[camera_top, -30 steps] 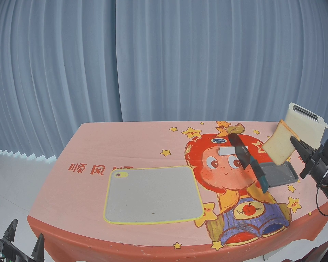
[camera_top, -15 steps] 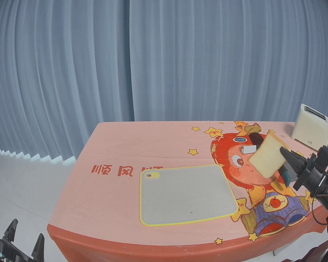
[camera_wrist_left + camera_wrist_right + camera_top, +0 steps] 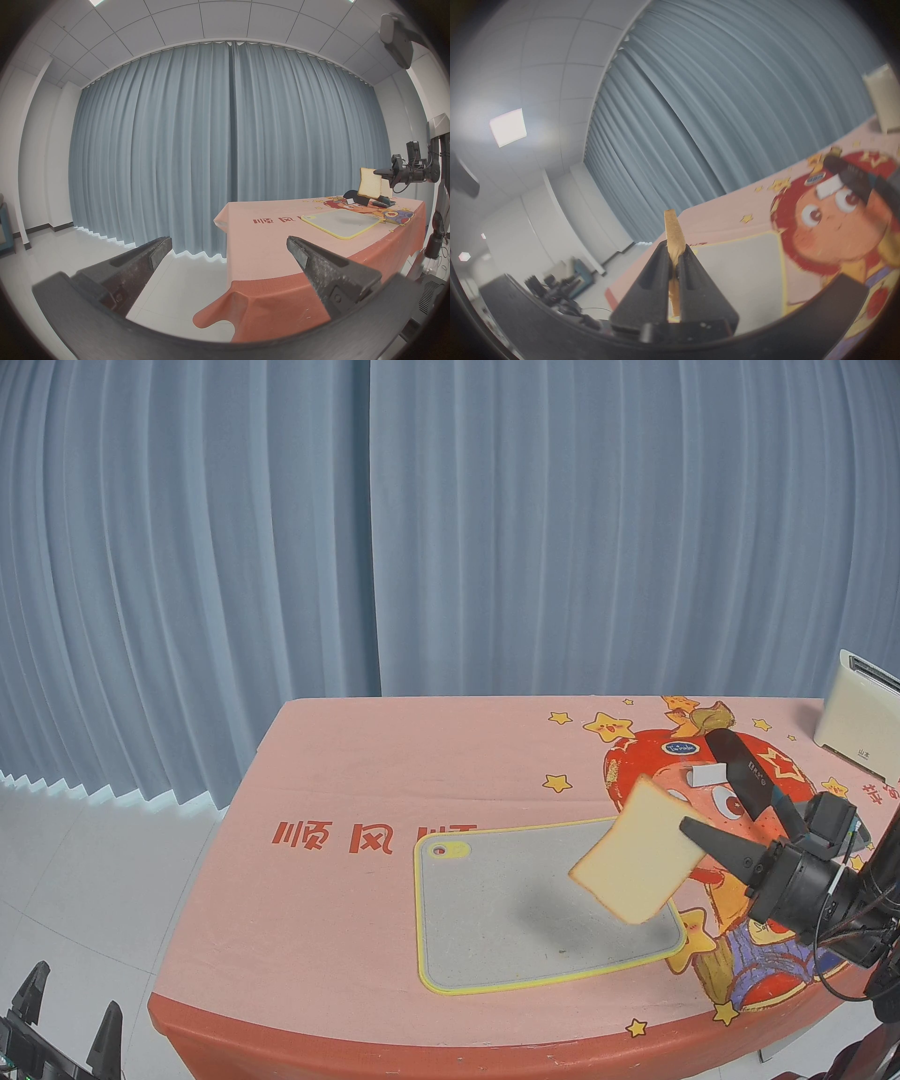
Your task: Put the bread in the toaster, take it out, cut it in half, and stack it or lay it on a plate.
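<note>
One slice of bread (image 3: 640,863) is pinched by its edge between my right fingers (image 3: 715,841). It hangs tilted in the air over the right end of the cutting board (image 3: 506,913), toward the front right of the surface (image 3: 375,763). My left fingers (image 3: 133,265) are spread wide, holding nothing, beyond the front left corner.

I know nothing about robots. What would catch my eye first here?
The slice of bread, pinched by one edge in the robot's right hand, hangs in the air over the right end of the grey cutting board. Next comes the pink tablecloth with its big cartoon child. A black knife lies across the cartoon's head, and the white toaster stands at the table's far right corner.
</note>
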Robot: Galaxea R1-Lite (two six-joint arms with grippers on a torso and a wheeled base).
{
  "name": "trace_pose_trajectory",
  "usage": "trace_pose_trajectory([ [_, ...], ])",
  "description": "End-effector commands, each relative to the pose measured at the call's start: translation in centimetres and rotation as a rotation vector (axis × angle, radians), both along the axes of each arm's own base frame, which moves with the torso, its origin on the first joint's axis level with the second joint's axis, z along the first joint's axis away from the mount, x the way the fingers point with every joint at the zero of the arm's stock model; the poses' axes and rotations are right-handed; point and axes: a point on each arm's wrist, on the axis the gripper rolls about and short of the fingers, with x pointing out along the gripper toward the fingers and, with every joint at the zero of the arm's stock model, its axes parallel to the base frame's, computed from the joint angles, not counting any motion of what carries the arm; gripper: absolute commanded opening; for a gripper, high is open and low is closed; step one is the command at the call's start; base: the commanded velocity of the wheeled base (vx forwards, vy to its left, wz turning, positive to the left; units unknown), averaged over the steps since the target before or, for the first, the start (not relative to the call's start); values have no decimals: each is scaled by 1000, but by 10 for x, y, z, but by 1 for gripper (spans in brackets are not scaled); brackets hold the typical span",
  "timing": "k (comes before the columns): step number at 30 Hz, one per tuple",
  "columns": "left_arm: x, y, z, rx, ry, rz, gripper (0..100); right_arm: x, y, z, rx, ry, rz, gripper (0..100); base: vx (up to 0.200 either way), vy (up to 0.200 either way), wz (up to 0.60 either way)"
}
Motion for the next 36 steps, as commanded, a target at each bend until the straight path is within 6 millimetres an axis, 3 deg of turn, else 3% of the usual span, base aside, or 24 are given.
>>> trace_pose_trajectory([
  [1,1,0,-5,0,17,0,100,7,26,-6,50,93,64,0,0,0,0],
  [10,1,0,-5,0,17,0,100,37,46,-14,287,355,5,0,0,0,0],
  [20,1,0,-5,0,18,0,100,40,47,-19,280,371,-3,0,0,0,0],
  [29,1,0,-5,0,18,0,100,54,54,-44,225,428,-96,0,0,0,0],
  [36,1,0,-5,0,17,0,100,55,55,-46,219,434,-96,0,0,0,0],
])
